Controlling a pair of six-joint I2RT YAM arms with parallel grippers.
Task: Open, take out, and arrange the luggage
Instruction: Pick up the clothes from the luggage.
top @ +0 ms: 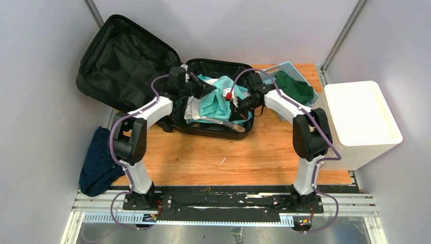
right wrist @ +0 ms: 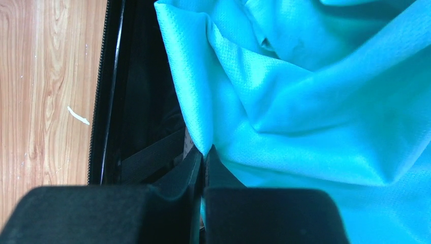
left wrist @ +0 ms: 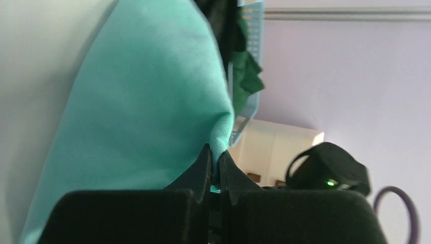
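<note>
One teal garment, soft dimpled knit, sits heaped in the luggage, which lies open at the far left of the wooden table, its black-lined lid seemingly overhanging the edge. Left gripper and right gripper each pinch a fold. Bare boards nearside.

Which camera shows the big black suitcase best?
The top camera: it shows almost the whole suitcase, lid open. The right wrist view catches only a strip of its zipper edge and dark lining. The left wrist view shows teal cloth and a bit of the suitcase's black edge.
</note>
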